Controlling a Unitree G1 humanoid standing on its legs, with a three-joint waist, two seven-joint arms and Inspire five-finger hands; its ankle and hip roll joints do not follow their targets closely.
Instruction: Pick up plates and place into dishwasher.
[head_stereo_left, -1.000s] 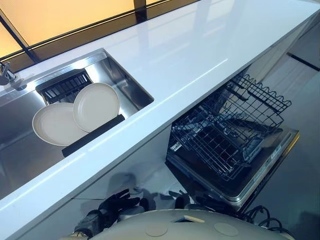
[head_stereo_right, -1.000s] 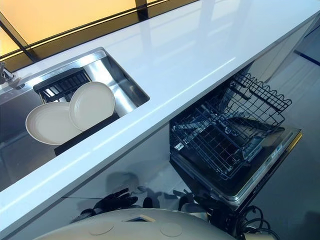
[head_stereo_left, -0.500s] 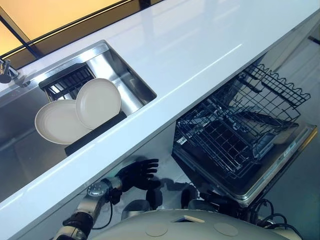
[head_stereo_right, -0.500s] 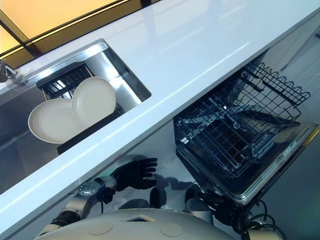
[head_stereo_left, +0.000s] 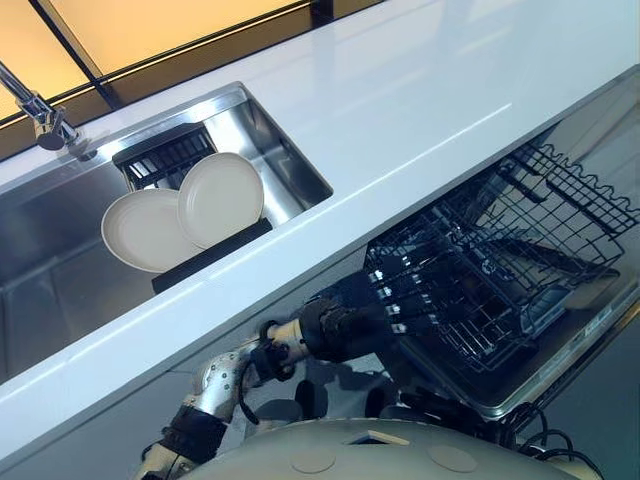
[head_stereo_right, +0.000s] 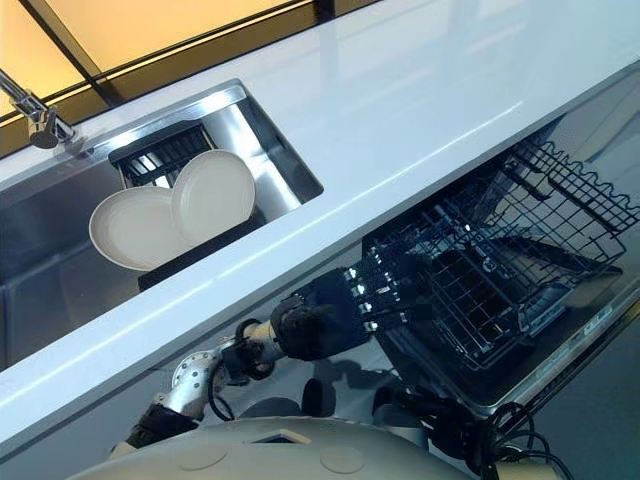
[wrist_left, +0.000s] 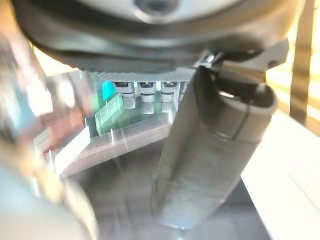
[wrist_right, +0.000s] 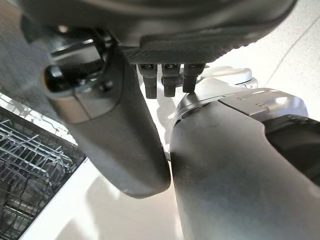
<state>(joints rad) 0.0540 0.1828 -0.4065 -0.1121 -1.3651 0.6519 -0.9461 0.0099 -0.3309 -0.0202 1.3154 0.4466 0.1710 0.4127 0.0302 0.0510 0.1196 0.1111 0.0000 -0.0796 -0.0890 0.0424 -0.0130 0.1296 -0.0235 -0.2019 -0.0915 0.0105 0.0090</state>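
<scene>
Left hand (head_stereo_left: 345, 325) raised below the front edge of the white countertop (head_stereo_left: 420, 110), level with the pulled-out dishwasher rack (head_stereo_left: 500, 270) and just beside its near-left corner; its fingers are extended and relaxed, and it grasps nothing. The right hand (wrist_right: 125, 135) appears from its own wrist camera, thumb standing out and fingers in a straight row, likewise empty, with a corner of the wire rack beside it. The task's things, two cream plates (head_stereo_left: 221, 199), stand in the stainless sink (head_stereo_left: 290, 165), well to the left of the rack and above the hand: the right-hand plate leans upright and overlaps the left-hand plate (head_stereo_left: 140, 232), and both rest on a black drying tray (head_stereo_left: 215, 257) in front of a black slotted drainer (head_stereo_left: 165, 155). Judged step: the approach to the first plate, already under way. To do it well, the hand should lift clear over the countertop edge before travelling towards the sink, then take the front, overlapping plate first by its upper rim, thumb on one face and fingers on the other, so that the plate behind is not dragged or tipped. Count: plates, two; drying tray, one; drainer, one; faucet (head_stereo_left: 40, 110), one, at the far-left corner of the sink; dishwasher rack, one, open and holding no plates.
</scene>
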